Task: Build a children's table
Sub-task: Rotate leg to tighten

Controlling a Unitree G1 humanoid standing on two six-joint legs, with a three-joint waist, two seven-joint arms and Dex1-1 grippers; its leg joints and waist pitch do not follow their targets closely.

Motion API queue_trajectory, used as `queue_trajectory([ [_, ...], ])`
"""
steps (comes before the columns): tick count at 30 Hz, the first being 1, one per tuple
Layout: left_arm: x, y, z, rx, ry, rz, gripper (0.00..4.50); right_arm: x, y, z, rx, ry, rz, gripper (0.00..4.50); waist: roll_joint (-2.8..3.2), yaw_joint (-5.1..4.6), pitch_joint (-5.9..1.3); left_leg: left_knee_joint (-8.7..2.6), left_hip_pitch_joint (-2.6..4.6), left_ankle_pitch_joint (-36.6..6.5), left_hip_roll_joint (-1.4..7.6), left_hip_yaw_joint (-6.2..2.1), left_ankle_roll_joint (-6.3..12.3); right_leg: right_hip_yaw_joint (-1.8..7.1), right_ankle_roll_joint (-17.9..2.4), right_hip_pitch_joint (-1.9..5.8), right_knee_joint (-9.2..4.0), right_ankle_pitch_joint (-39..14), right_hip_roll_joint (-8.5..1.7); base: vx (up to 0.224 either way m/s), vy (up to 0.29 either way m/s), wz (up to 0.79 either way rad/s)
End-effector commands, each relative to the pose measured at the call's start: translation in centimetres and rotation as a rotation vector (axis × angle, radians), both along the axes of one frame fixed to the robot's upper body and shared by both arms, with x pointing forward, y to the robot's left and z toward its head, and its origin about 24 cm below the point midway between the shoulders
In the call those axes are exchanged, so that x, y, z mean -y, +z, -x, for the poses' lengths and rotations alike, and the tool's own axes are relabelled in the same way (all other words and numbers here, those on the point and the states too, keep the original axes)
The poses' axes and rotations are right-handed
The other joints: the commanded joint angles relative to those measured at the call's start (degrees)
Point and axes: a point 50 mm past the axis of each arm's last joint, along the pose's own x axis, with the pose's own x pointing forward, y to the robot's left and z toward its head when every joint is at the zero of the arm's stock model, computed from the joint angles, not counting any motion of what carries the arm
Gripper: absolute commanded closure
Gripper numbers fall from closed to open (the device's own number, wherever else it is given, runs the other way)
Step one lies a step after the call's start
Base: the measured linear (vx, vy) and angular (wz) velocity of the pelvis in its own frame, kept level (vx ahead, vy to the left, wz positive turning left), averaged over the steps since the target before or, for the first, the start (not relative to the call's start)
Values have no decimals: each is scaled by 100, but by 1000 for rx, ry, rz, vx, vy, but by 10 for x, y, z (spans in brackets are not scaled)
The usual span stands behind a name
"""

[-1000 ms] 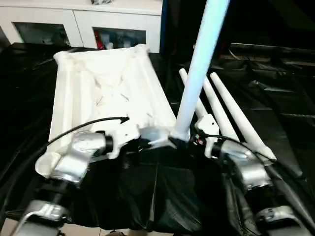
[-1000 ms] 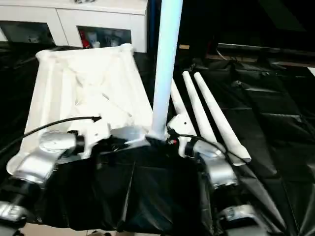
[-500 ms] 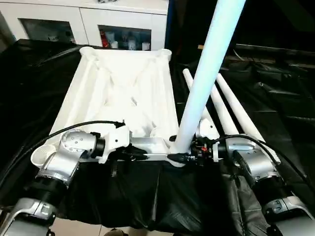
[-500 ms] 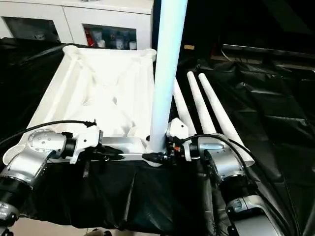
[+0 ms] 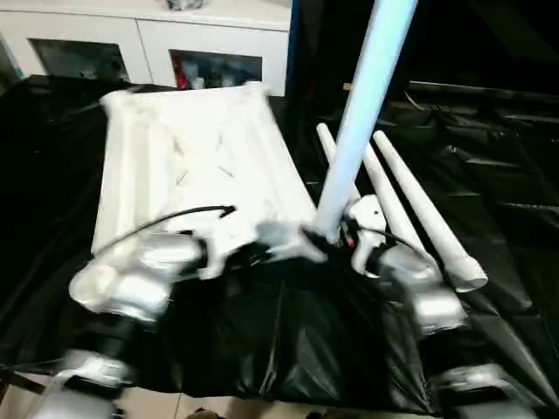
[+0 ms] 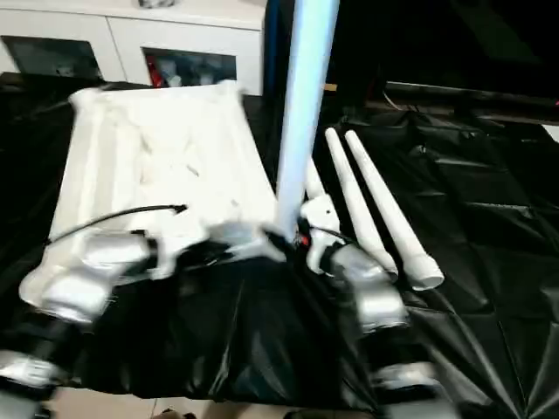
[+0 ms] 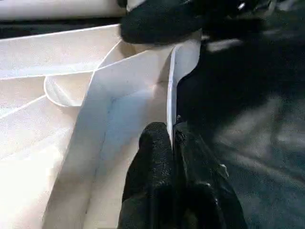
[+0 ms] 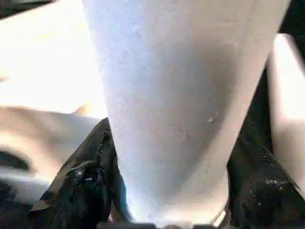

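The white tabletop lies upside down on the black sheet, ribs up. One white leg stands upright at its near right corner. My right gripper is closed on the base of that leg, with a black finger on either side. My left gripper is shut on the thin near rim of the tabletop, just left of that corner. Three more legs lie side by side on the sheet to the right of the tabletop.
A white cabinet with glass doors stands behind the table. The black sheet hangs over the table's near edge, with floor showing below. A black cable loops over my left forearm.
The camera has hardly moved. The leg stays upright at the same corner, and both grippers keep their places.
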Motion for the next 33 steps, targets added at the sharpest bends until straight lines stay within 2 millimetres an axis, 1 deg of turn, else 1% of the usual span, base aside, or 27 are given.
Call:
queue_trajectory([
  [1, 22, -14, 3, -35, 71, 44, 450, -41, -19, 15, -109, 107, -17, 183, -46, 6, -200, -393, 67, -1694, 289, -171, 80, 298, -749, 94, -576, -2522, -496, 0, 0, 0],
  [2, 31, -13, 3, -30, 77, 63, 450, -54, -14, 14, -83, 123, -39, 183, -42, 7, -204, -392, 63, -1690, 288, -169, 87, 301, -750, 97, -577, -2512, -502, 0, 0, 0],
  [3, 34, -12, 3, -27, 71, 65, 450, -58, -11, 14, -65, 136, -47, 183, -42, 3, -206, -399, 37, -1650, 287, -177, 107, 296, -736, 117, -576, -2464, -502, 0, 0, 0],
  [4, 34, -12, 3, -27, 69, 66, 450, -58, -10, 14, -61, 138, -49, 148, -46, 9, -224, -393, 44, -1627, 291, -172, 121, 294, -730, 118, -569, -2402, -499, 0, 0, 0],
  [5, 36, -12, 5, -21, 40, 58, 450, -58, -4, 12, -25, 157, -68, 113, -39, 17, -230, -392, 33, -1554, 291, -168, 158, 296, -742, 126, -558, -2234, -494, 0, 0, 0],
  [6, 36, -12, 5, -18, 32, 53, 450, -57, -2, 11, -18, 160, -74, 113, -30, 19, -234, -392, 18, -1489, 288, -164, 179, 295, -772, 135, -539, -2055, -484, 0, 0, 0],
  [8, 31, -13, 8, -20, -1, 45, 450, -52, 1, 10, -2, 192, -62, 107, -39, 14, -241, -392, 5, -1446, 287, -163, 206, 291, -809, 150, -521, -1902, -481, 0, 0, 0],
  [9, 27, -12, 9, -21, -21, 42, 450, -48, 2, 10, 18, 219, -42, 92, -35, 23, -249, -384, -3, -1362, 289, -161, 256, 291, -868, 165, -502, -1727, -488, 0, 0, 0],
  [10, 21, -12, 10, -28, -39, 42, 450, -42, 4, 10, 37, 255, -15, 76, -32, 22, -253, -378, -13, -1346, 286, -159, 272, 287, -892, 177, -493, -1677, -487, 0, 0, 0],
  [11, 17, -12, 11, -32, -52, 38, 450, -39, 5, 10, 48, 283, 4, 68, -22, 30, -272, -360, -11, -1242, 289, -150, 311, 284, -951, 189, -470, -1470, -486, 0, 0, 0],
  [13, 14, -13, 12, -31, -64, 29, 450, -36, 5, 10, 61, 309, 27, 68, -34, 17, -265, -350, -29, -1106, 282, -136, 359, 284, -1037, 200, -444, -1213, -479, 0, 0, 0],
  [14, 8, -13, 12, -40, -72, 18, 450, -31, 6, 11, 83, 357, 62, 68, -20, 27, -260, -352, -22, -1108, 282, -139, 365, 281, -1046, 194, -453, -1241, -484, 0, 0, 0],
  [15, 0, -14, 14, -50, -102, 3, 450, -24, 7, 13, 88, 450, 92, 68, -29, 27, -271, -331, -20, -1096, 273, -129, 381, 277, -1066, 208, -444, -1222, -476, 0, 0, 0],
  [16, -3, -14, 15, -54, -113, -2, 450, -21, 7, 15, 88, 487, 103, 68, -17, 42, -281, -314, -20, -1077, 270, -126, 428, 270, -1097, 222, -438, -1158, -474, 0, 0, 0],
  [17, -11, -13, 17, -70, -146, -5, 450, -12, 8, 17, 78, 568, 110, 68, -25, 34, -275, -312, -34, -1072, 271, -118, 455, 274, -1105, 221, -431, -1111, -468, 0, 0, 0],
  [18, -14, -12, 19, -79, -165, -1, 450, -8, 9, 18, 75, 603, 116, 68, -23, 37, -270, -315, -44, -1053, 274, -127, 493, 270, -1122, 233, -424, -1089, -470, 0, 0, 0],
  [20, -16, -11, 20, -84, -178, 2, 450, -6, 10, 19, 72, 626, 119, 68, -22, 24, -274, -311, -35, -965, 289, -122, 531, 269, -1193, 228, -404, -941, -462, 0, 0, 0],
  [21, -20, -11, 20, -89, -196, -3, 450, -1, 11, 20, 67, 674, 128, 68, -9, 24, -278, -308, -17, -923, 299, -118, 528, 267, -1263, 220, -386, -828, -456, 0, 0, 0],
  [22, -24, -10, 21, -102, -213, -3, 450, 4, 12, 21, 59, 720, 143, 68, -17, 29, -280, -305, -10, -930, 298, -115, 553, 257, -1323, 228, -381, -773, -446, 0, 0, 0],
  [25, -34, -7, 23, -134, -263, -16, 450, 17, 15, 21, 24, 827, 176, 68, -3, 72, -284, -294, 3, -903, 320, -92, 574, 241, -1429, 229, -348, -647, -429, 0, 0, 0],
  [26, -36, -6, 23, -137, -274, -24, 450, 20, 16, 20, 12, 847, 180, 83, -8, 81, -280, -289, -2, -907, 316, -90, 578, 237, -1446, 228, -344, -642, -428, 0, 0, 0],
  [27, -38, -6, 23, -137, -280, -28, 450, 21, 17, 20, 5, 858, 181, 101, -1, 112, -275, -290, 4, -943, 325, -87, 561, 242, -1457, 219, -342, -664, -439, 0, 0, 0],
  [29, -39, -5, 23, -139, -286, -27, 450, 22, 18, 19, 1, 871, 185, 104, -9, 130, -280, -292, 7, -935, 327, -87, 520, 247, -1467, 226, -337, -656, -450, 0, 0, 0],
  [30, -41, -4, 22, -145, -297, -34, 450, 24, 19, 18, -11, 899, 195, 112, -14, 139, -285, -288, 11, -915, 327, -85, 515, 247, -1470, 226, -334, -635, -449, 0, 0, 0],
  [31, -43, -4, 20, -149, -302, -38, 450, 24, 20, 17, -17, 917, 202, 137, -16, 141, -286, -288, 6, -908, 317, -85, 515, 243, -1474, 231, -329, -627, -442, 0, 0, 0],
  [33, -44, -3, 20, -150, -303, -39, 450, 24, 20, 17, -18, 923, 203, 143, -12, 151, -283, -284, 7, -890, 319, -86, 488, 246, -1476, 228, -327, -630, -453, 0, 0, 0],
])
